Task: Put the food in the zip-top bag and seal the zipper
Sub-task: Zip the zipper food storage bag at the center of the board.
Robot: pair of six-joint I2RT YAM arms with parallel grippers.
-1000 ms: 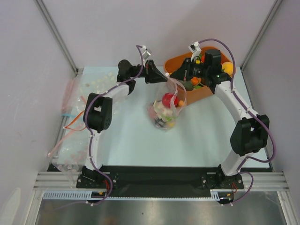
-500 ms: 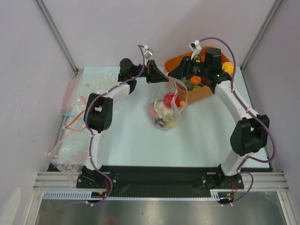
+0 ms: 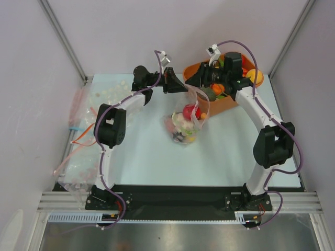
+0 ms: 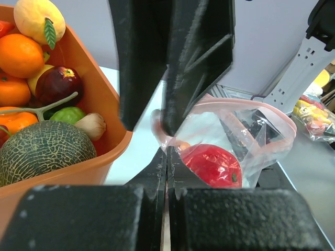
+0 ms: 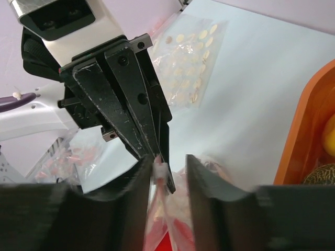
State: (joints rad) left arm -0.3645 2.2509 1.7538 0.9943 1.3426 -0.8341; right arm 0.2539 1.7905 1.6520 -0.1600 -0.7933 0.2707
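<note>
The zip-top bag [image 3: 186,124] stands mid-table, holding a red tomato [image 4: 214,164] and other small food. Its pink zipper [image 4: 251,104] arcs open over the mouth. My left gripper [image 3: 182,87] is shut on the bag's mouth corner, also seen in the left wrist view [image 4: 167,151]. My right gripper [image 3: 189,82] is open, tip to tip with the left one. In the right wrist view its fingers [image 5: 168,164] straddle the strip's end, where a small white tab [image 5: 161,171] touches one finger. More food, including a melon [image 4: 44,149] and an orange [image 4: 21,55], lies in the orange tub [image 3: 230,103].
The orange tub stands at the back right, just beyond the bag. Clear bags of small pieces [image 3: 78,112] lie along the table's left edge; one shows in the right wrist view [image 5: 191,63]. Another filled bag [image 4: 314,117] shows in the left wrist view.
My right gripper has stayed at the bag's mouth corner, meeting the left gripper. The left gripper and bag have barely shifted.
</note>
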